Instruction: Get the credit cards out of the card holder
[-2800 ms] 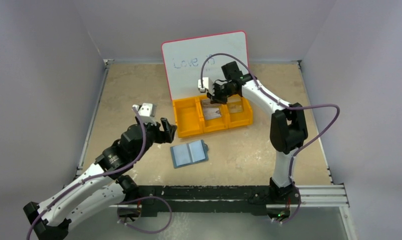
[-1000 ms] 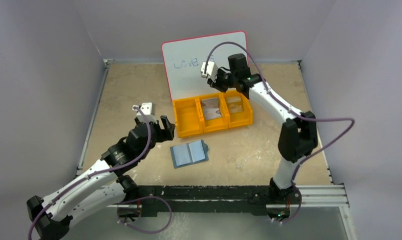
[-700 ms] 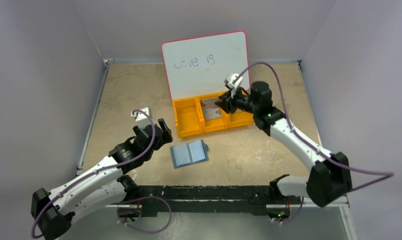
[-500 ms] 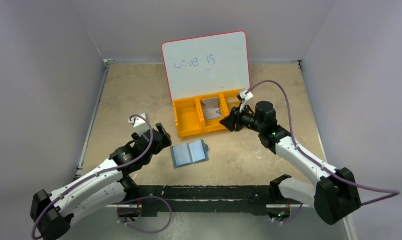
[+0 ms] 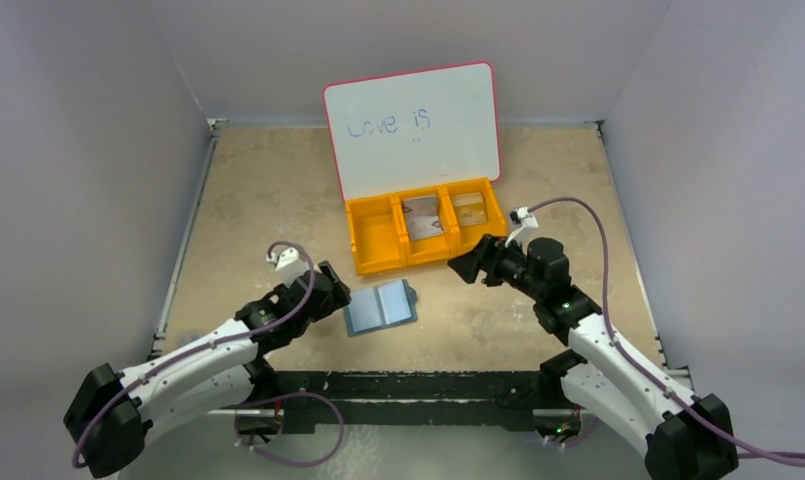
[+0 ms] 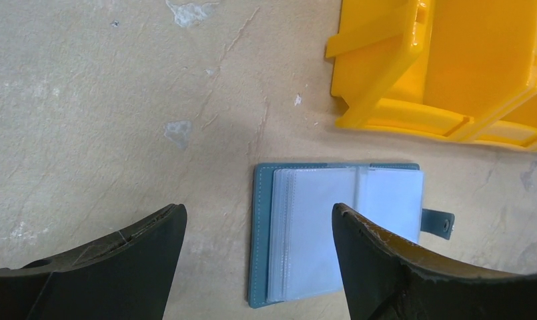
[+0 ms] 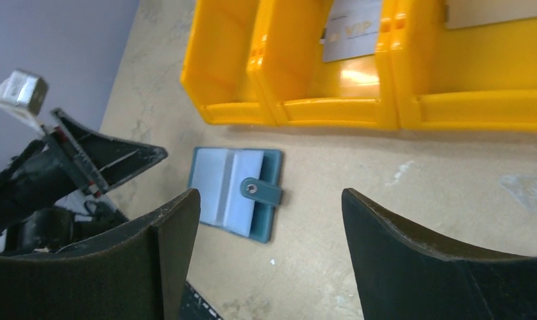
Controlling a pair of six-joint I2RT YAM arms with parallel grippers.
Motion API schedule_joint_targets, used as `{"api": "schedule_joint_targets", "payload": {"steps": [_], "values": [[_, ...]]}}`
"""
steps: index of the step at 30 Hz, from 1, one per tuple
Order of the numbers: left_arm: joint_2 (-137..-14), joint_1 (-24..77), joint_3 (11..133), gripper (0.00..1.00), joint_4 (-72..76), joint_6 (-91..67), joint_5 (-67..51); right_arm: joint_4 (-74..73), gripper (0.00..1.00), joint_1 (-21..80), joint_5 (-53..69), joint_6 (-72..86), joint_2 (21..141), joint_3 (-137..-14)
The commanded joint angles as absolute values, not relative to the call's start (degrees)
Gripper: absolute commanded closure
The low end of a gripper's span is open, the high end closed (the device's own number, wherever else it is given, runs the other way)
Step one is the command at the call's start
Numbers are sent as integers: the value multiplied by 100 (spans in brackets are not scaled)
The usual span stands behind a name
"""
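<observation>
The teal card holder (image 5: 378, 307) lies open and flat on the table in front of the bin, its clear pocket pages up (image 6: 339, 233) and its snap tab (image 7: 259, 190) on the right. My left gripper (image 5: 335, 290) hovers open just left of it (image 6: 259, 212), nothing between the fingers. To the holder's right, above the table, my right gripper (image 5: 468, 263) is open and empty (image 7: 271, 195). Two credit cards lie in the bin: a greyish one (image 5: 423, 217) (image 7: 351, 30) in the middle compartment, a tan one (image 5: 468, 208) (image 7: 492, 12) in the right.
The orange three-compartment bin (image 5: 418, 258) (image 6: 452, 60) (image 7: 332, 110) stands just behind the card holder. A pink-rimmed whiteboard (image 5: 413, 125) leans upright behind the bin. Walls close the table on three sides.
My right arm pulled back from over the bin to the near right, and its gripper opened. My left arm came down and nearer, towards the card holder's left edge.
</observation>
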State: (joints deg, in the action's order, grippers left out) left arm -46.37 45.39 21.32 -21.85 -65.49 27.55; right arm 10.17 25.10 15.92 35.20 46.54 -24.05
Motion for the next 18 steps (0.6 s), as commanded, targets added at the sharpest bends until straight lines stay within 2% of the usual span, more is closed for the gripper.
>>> {"api": "schedule_joint_targets", "payload": {"steps": [1, 6, 10, 18], "values": [[-4854, 4519, 2717, 20, -2129, -6623, 3161, 457, 18, 2501, 521, 3835, 4432, -2635], [-5025, 4523, 3781, 19, -3073, -6350, 4283, -663, 7, 2497, -1294, 3286, 4235, -3592], [-5118, 4526, 4746, 19, -3827, -6064, 5009, -1091, 4, 2505, -2336, 2968, 4031, -4166], [-4828, 4524, 5533, 18, -4307, -5559, 5730, -1023, 1, 2504, -2512, 2586, 3495, -4272]]}}
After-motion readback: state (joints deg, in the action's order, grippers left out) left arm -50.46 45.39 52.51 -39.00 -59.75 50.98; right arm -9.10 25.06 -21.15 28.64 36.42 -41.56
